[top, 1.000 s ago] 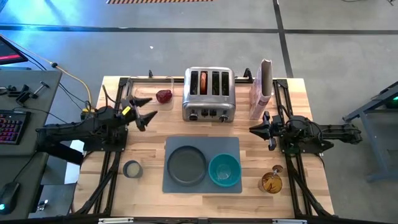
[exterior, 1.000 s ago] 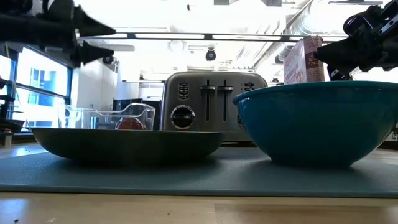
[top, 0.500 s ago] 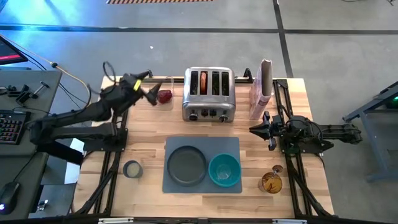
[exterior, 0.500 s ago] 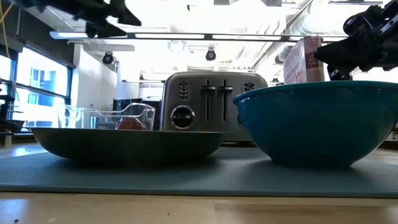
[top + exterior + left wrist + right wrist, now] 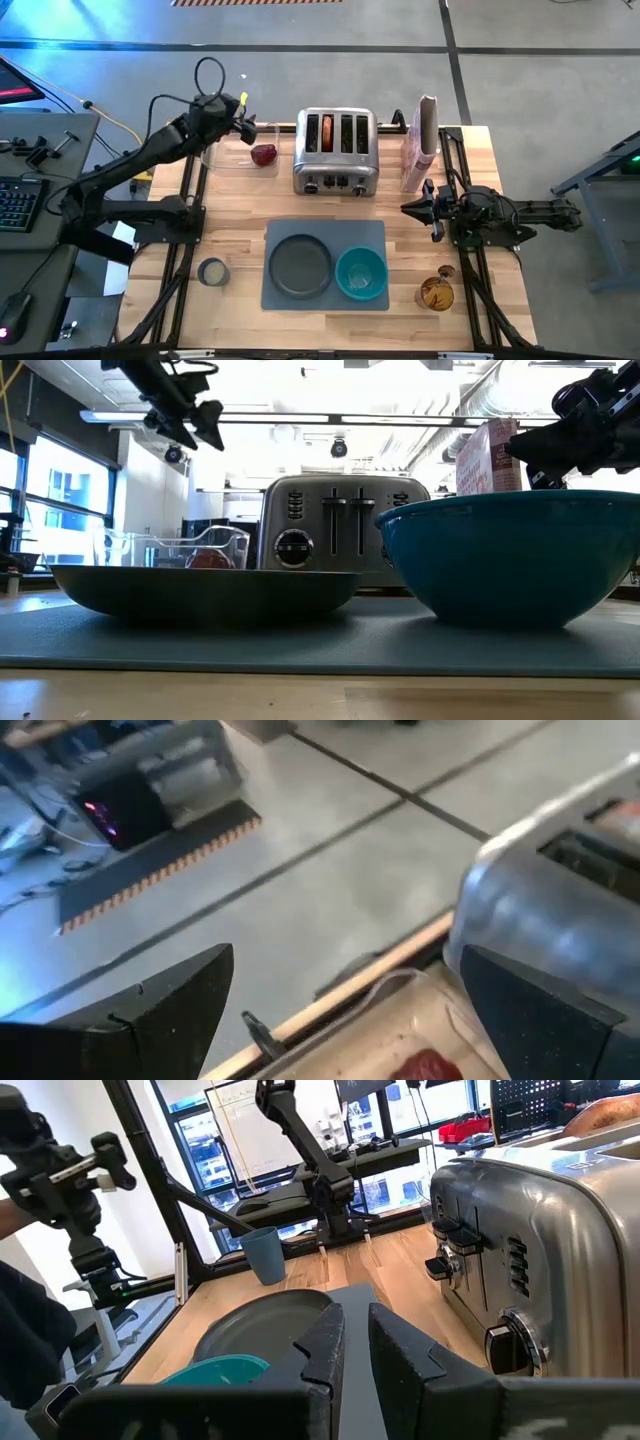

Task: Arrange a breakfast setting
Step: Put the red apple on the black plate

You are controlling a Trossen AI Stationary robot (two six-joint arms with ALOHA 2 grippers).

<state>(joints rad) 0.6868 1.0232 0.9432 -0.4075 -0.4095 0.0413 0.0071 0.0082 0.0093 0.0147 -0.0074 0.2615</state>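
Overhead, my left claw (image 5: 243, 125) hung with its fingers spread wide and empty above the clear plastic tray (image 5: 240, 150) near the bench's far left corner. Inside that tray, on the side nearest the chrome four-slot toaster (image 5: 336, 150), lay the dark-red food lump (image 5: 263, 154); I could see it between my fingers from the wrist as well (image 5: 428, 1066). A tan bagel-like ring (image 5: 327, 131) stood in one of the toaster's slots. My right claw (image 5: 409, 208) waited over the bench's right side, its fingers nearly together and holding nothing, just in front of the tall pink-and-white cereal bag (image 5: 424, 143). At the near middle of the light wooden bench (image 5: 240, 210) lay the grey rectangular mat (image 5: 325, 234), carrying the dark grey round plate (image 5: 300, 265) on its left half and the teal bowl (image 5: 361, 274) on its right half, the two just beside each other. A small grey-blue cup (image 5: 212, 271) stood left of the mat, and an amber stemmed glass (image 5: 436, 292) stood to its right, near the bench's near right corner.
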